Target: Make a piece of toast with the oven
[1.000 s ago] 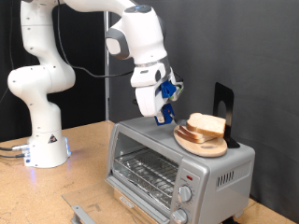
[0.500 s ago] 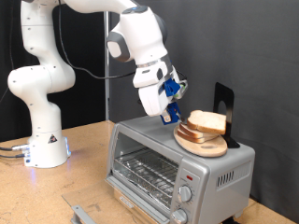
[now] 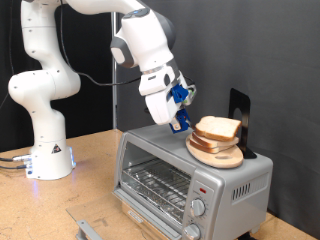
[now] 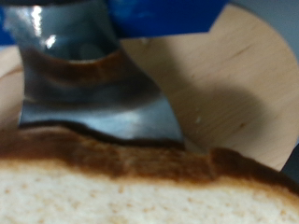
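On top of the silver oven [image 3: 160,150] sits a round wooden plate [image 3: 228,159] with a short stack of bread. My gripper [image 3: 186,120], with blue fingers, is at the stack's left side in the exterior view. It is shut on a metal spatula, whose blade is under the edge of the top slice, the piece of toast [image 3: 220,127], which sits slightly raised above the slices below. In the wrist view the toast's brown crust [image 4: 140,163] fills the foreground. The metal spatula [image 4: 93,89] lies just behind it, and the plate [image 4: 238,84] is beyond.
The oven's front shows its wire rack [image 3: 155,185] and two knobs [image 3: 197,208]. The glass door [image 3: 95,225] appears dropped open at the exterior view's bottom. A black upright object [image 3: 238,108] stands behind the plate. The arm's white base [image 3: 45,150] stands at the left on the wooden table.
The gripper has turned slightly. The top slice has moved with it.
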